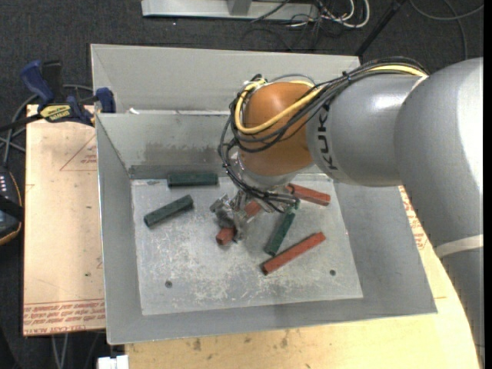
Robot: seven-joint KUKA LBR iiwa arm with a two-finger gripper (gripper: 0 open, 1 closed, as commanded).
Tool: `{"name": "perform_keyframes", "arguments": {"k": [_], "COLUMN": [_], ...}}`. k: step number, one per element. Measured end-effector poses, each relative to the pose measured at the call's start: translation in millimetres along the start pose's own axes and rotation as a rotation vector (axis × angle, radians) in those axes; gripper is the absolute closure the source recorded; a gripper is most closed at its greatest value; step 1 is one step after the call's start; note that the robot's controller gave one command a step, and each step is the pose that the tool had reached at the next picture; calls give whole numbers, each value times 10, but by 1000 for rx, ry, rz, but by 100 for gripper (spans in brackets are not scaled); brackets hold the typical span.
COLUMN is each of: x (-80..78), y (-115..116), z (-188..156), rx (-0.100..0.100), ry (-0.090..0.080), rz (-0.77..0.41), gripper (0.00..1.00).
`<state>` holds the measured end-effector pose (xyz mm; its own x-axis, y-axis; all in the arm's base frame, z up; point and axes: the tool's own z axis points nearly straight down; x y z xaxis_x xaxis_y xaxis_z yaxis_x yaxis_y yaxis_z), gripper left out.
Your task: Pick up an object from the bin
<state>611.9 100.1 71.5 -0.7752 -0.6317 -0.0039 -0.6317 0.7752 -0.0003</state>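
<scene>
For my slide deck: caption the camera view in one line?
End effector low over a small red block in the grey bin, green bars and red bars scattered around.

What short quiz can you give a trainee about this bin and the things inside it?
1. True or false: a green bar lies flat along the back wall of the bin.
2. Which thing lies nearest to the end effector? A) the small red piece B) the left green bar C) the long red bar at the front
3. How many green bars can you count in the bin?
Key: 1 true; 2 A; 3 three.
</scene>
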Motion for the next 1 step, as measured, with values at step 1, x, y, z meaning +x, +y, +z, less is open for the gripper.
{"name": "perform_keyframes", "arguments": {"k": [1], "x": [207], "y": [423], "z": [-1483], "rx": [2], "ry": [-4], "rz": [-347], "gripper": [100]}}
